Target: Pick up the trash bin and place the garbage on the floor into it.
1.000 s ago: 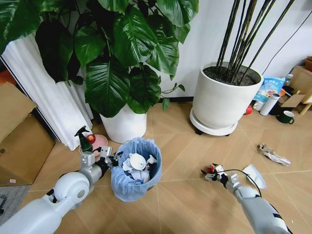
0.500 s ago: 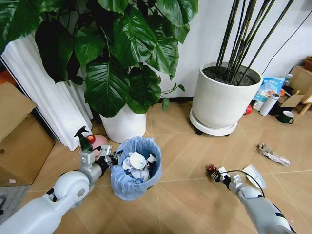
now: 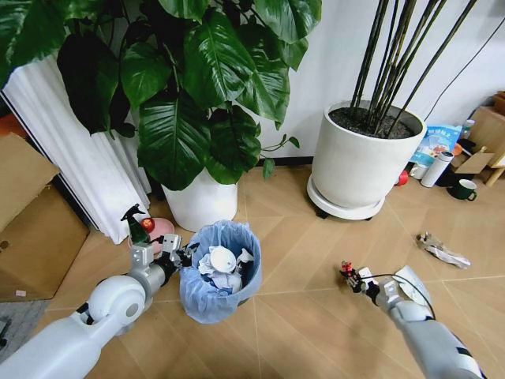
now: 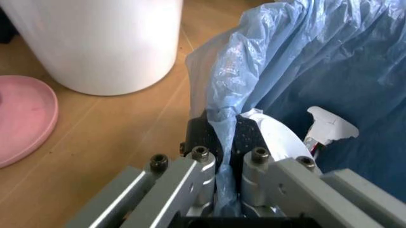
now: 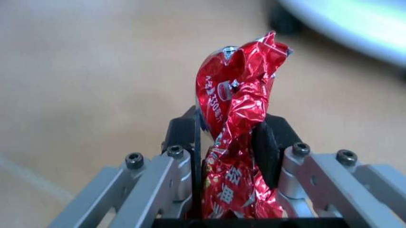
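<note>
Left gripper (image 4: 227,142) clamped on the bag rim of the bin (image 3: 221,272), just in front of the left white pot (image 3: 203,201); paper (image 3: 221,260) inside. Right gripper (image 5: 225,137) pinched the red wrapper (image 5: 238,114), held over bare floor (image 3: 300,316) right of the bin. Silvery wrapper (image 3: 442,251) lay farther right.

Both arms: smooth white rounded shells, grey metal wrists. Left hand (image 4: 225,142) and right hand (image 5: 225,142): silver links with black hex screws, black finger pads. Thin black cable loops by right wrist.
</note>
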Available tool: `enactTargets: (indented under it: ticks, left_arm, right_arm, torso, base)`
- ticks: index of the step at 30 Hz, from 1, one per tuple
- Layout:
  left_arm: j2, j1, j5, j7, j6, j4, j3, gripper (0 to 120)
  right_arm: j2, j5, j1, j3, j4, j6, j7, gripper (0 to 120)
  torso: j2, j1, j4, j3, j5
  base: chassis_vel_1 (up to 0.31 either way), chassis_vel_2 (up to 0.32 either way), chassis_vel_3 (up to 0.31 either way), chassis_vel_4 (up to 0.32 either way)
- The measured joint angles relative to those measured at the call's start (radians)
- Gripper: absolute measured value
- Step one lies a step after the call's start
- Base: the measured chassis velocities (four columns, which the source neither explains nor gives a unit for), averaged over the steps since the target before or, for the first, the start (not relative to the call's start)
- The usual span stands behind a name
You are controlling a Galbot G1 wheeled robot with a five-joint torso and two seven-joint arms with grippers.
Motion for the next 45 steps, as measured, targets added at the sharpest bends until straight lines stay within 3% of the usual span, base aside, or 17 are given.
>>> enactTargets:
  ticks: [2,6,9,12,15,18,21,28,30,34,45]
  left_arm:
    - [0.004,-0.016,-0.001,0.004,0.000,0.013,0.027,0]
    - [0.004,-0.026,-0.002,0.005,0.000,0.020,0.041,0]
    - [0.001,-0.058,-0.004,0.011,0.000,0.042,0.085,0]
    - [-0.006,-0.085,-0.005,0.013,0.000,0.054,0.117,0]
    - [-0.057,-0.193,-0.014,0.013,-0.001,0.093,0.228,0]
    - [-0.085,-0.267,-0.024,0.012,-0.003,0.111,0.309,0]
    - [-0.105,-0.315,-0.034,0.012,-0.004,0.120,0.353,0]
    - [-0.115,-0.348,-0.055,0.024,-0.009,0.109,0.367,0]
    - [-0.114,-0.348,-0.055,0.024,-0.009,0.109,0.367,0]
    - [-0.111,-0.348,-0.054,0.024,-0.008,0.109,0.363,0]
    - [-0.111,-0.343,-0.049,0.015,-0.004,0.113,0.345,0]
  right_arm:
    - [-0.026,0.131,-0.001,-0.029,0.107,0.070,-0.105,22]
    - [-0.038,0.190,-0.001,-0.046,0.153,0.091,-0.143,22]
    - [-0.066,0.361,-0.007,-0.101,0.279,0.130,-0.249,22]
    - [-0.082,0.465,-0.012,-0.134,0.375,0.131,-0.295,22]
    - [-0.122,0.638,-0.003,-0.231,0.612,0.090,-0.316,22]
    - [-0.139,0.710,0.035,-0.328,0.710,0.056,-0.323,22]
    - [-0.139,0.732,0.090,-0.415,0.727,0.043,-0.345,22]
    - [-0.136,0.704,0.132,-0.492,0.698,0.018,-0.366,24]
    - [-0.139,0.695,0.132,-0.495,0.692,0.013,-0.371,29]
    - [-0.167,0.668,0.130,-0.501,0.685,-0.006,-0.388,51]
    - [-0.211,0.638,0.106,-0.459,0.685,-0.009,-0.383,86]
  torso:
    - [0.000,0.000,0.0008,0.000,0.0009]
    - [0.000,0.000,0.0010,0.000,0.0006]
    - [0.000,0.000,0.0014,0.000,-0.0001]
    - [0.000,0.000,0.0012,0.000,0.0014]
    - [0.000,0.000,0.0005,0.000,0.0004]
    - [0.000,0.000,0.0004,0.000,0.0001]
    - [0.000,0.000,0.0006,0.000,-0.0001]
    - [0.000,0.000,0.0007,0.000,0.0006]
    - [0.000,0.000,0.0006,0.000,0.0003]
    - [0.000,0.000,0.0007,0.000,0.0004]
    - [0.000,0.000,0.0007,0.000,0.0004]
  base:
    - [0.000,0.000,0.000,0.000]
    - [0.000,0.000,0.000,0.000]
    - [0.000,0.000,0.000,0.000]
    - [0.000,0.000,0.000,0.000]
    - [0.000,0.000,0.000,0.000]
    - [0.000,0.000,0.000,0.000]
    - [0.000,0.000,0.000,0.000]
    - [0.000,0.000,0.000,0.000]
    - [0.000,0.000,0.000,0.000]
    - [0.000,0.000,0.000,0.000]
    - [0.000,0.000,0.000,0.000]
